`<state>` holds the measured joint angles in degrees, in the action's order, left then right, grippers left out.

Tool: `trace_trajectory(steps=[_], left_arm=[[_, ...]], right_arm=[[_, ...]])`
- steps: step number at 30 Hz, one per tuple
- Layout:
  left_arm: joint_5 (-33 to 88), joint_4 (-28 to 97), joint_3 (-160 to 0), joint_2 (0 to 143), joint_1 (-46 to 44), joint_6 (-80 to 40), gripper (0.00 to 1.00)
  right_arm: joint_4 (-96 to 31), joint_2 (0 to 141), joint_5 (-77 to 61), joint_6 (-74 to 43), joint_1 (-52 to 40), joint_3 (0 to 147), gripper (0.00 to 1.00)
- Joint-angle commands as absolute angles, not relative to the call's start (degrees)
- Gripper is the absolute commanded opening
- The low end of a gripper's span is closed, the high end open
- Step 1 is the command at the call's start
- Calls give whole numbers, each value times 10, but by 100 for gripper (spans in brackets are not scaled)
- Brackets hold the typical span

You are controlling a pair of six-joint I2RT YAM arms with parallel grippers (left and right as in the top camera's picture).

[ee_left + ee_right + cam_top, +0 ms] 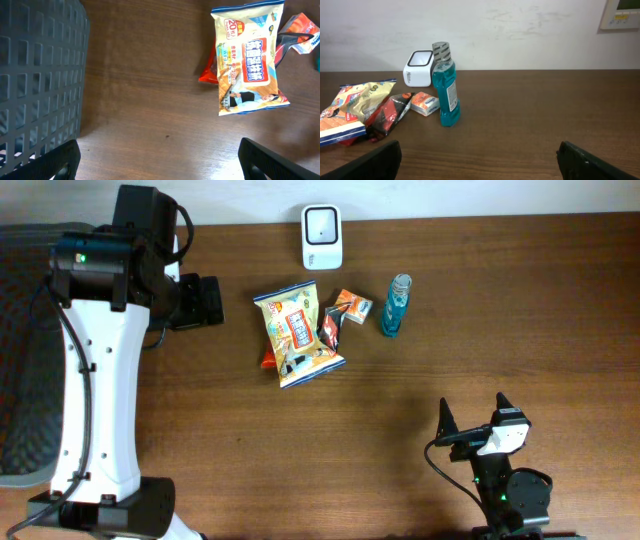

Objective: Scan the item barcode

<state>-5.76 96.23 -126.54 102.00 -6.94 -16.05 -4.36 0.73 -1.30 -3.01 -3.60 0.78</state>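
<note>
Starting pre-grasp, nothing held.

Overhead: left gripper at 9 o'clock of the snack bag, right gripper at 4, both spread wide and empty. The scanner sits at 12.

Left wrist: bag's barcode not visible (printed face up).

Right wrist: bottle label too small to read.

Next I grab one item and turn its code to the scanner.

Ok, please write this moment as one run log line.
left gripper: open, empty | right gripper: open, empty | blue plastic bottle: upright, untouched | white box-shaped scanner: at far edge | nothing grasped

The table is dark wood, smooth with a slight shine. The snack bag is glossy plastic film. The bottle is clear plastic, and the scanner smooth white plastic.
</note>
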Motion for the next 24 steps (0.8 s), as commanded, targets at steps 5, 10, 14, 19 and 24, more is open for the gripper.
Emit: trace_trajectory(steps=[5, 10, 14, 19, 24], left_arm=[[-52, 961, -1263, 1016, -66, -165, 99], [-52, 961, -1263, 1016, -66, -164, 99], [-52, 961, -1263, 1016, -66, -165, 99], [-52, 961, -1263, 1016, -66, -164, 99], [-52, 961, -1263, 1016, -66, -165, 99]], right_arm=[[-45, 5, -8, -32, -40, 3, 98], [-45, 5, -8, -32, -40, 3, 98], [-45, 5, -8, -32, -40, 3, 98], [-42, 5, -8, -32, -40, 3, 98], [23, 4, -180, -171, -41, 3, 98]])
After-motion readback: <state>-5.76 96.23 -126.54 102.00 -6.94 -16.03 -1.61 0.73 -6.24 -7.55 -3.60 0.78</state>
